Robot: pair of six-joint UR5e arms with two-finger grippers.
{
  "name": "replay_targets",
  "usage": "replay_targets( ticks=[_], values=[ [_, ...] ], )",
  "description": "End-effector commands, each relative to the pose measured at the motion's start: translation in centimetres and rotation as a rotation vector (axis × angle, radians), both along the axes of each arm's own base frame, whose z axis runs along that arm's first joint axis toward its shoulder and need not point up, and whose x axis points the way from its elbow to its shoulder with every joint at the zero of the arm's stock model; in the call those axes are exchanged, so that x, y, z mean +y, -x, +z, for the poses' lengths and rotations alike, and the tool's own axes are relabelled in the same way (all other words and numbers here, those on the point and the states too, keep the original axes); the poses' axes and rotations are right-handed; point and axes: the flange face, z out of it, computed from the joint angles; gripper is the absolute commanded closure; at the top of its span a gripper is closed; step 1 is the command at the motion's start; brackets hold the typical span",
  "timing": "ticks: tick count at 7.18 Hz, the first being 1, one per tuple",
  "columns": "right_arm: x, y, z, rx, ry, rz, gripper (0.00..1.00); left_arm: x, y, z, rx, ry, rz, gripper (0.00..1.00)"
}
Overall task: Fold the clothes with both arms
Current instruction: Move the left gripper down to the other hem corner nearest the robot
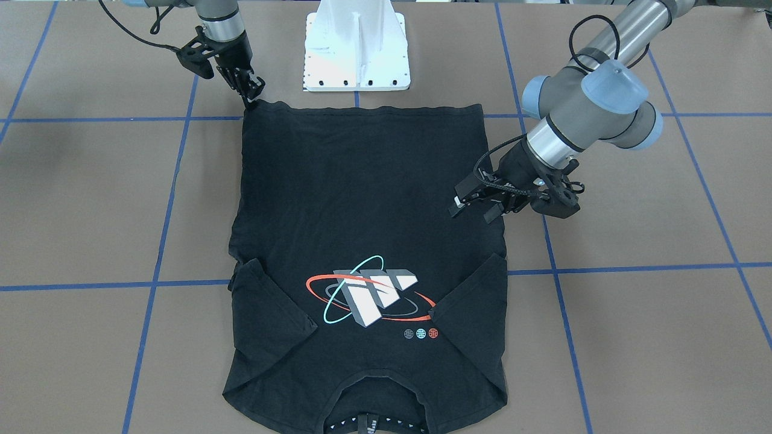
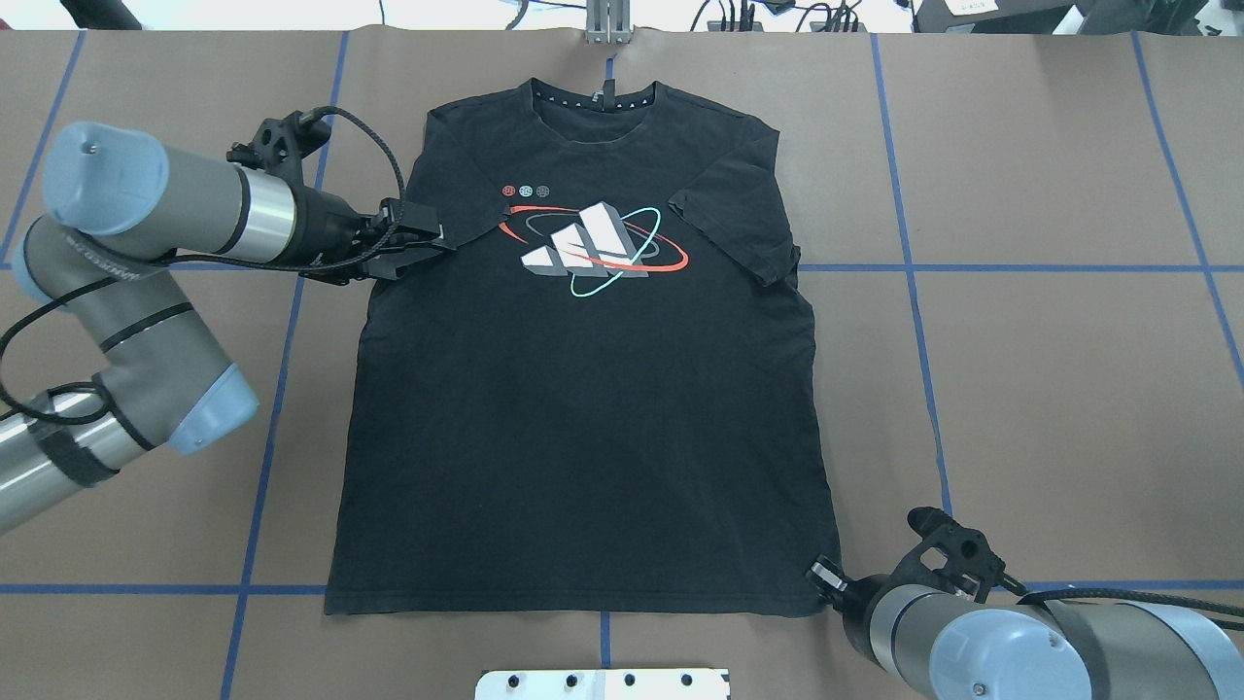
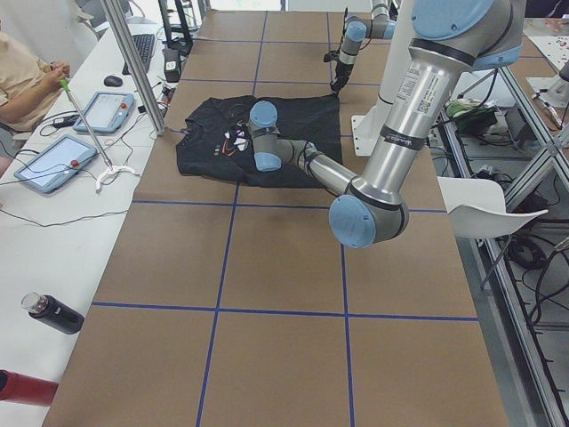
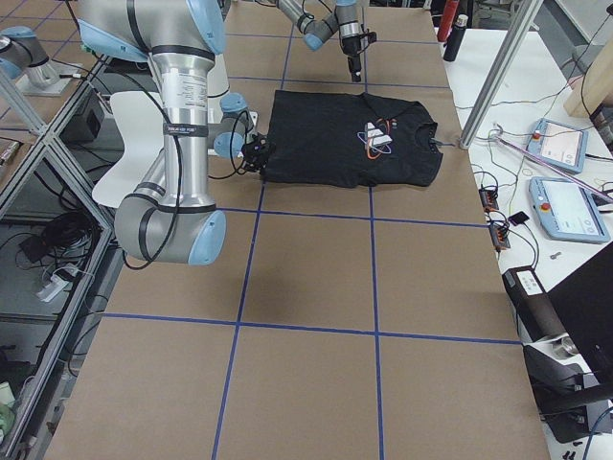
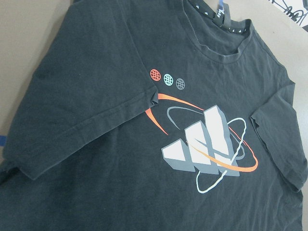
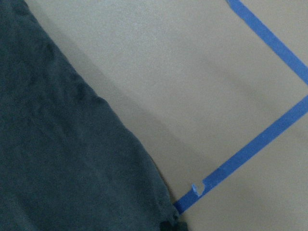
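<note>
Left arm (image 2: 194, 209) raised by shirt (image 1: 362, 199) sleeve, left jaws open, right arm (image 1: 220, 24) at hem corner, right jaws unclear, bench (image 1: 633, 313) wide both sides

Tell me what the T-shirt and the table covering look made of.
T-shirt: soft matte knit, likely cotton; it lies limp with small wrinkles. Table covering: matte brown paper or card, probably; it lies flat, with blue tape lines stuck on it.
</note>
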Motion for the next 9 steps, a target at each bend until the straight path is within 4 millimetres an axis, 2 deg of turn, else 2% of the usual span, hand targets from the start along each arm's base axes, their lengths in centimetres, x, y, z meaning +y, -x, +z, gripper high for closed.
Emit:
replay_targets(
  ticks=[1,2,3,4,5,6,7,8,9],
  values=[
    [0.2,-0.9,-0.2,-0.006,0.014,-0.015,1.0,5.2,2.6,1.5,0.005,0.12,-0.062,0.01],
    [0.3,-1.0,-0.2,-0.004,0.016,-0.017,1.0,10.2,0.3,1.0,-0.091,0.203,-0.09,0.01],
    [0.3,-1.2,-0.3,-0.008,0.021,-0.023,1.0,13.4,0.2,-1.2,-0.147,0.228,-0.064,0.01],
    [0.4,-1.6,-0.5,-0.011,0.023,-0.025,1.0,18.0,-1.4,-0.4,-0.18,0.26,-0.069,0.01],
    [0.4,-1.7,-0.3,-0.008,0.022,-0.026,1.0,22.4,-4.9,0.8,-0.187,0.335,-0.141,0.01],
    [0.4,-1.8,-0.3,-0.006,0.021,-0.025,1.0,24.6,-5.3,3.3,-0.236,0.344,-0.135,0.01],
    [0.5,-1.7,-0.3,-0.006,0.023,-0.027,1.0,25.4,-5.4,4.0,-0.256,0.343,-0.115,0.05],
    [0.5,-1.7,-0.3,-0.008,0.021,-0.027,1.0,27.1,-5.2,6.1,-0.299,0.346,-0.09,0.09],
    [0.5,-1.7,-0.3,-0.006,0.021,-0.028,1.0,28.1,-4.9,7.2,-0.32,0.354,-0.079,0.13]
  ],
)
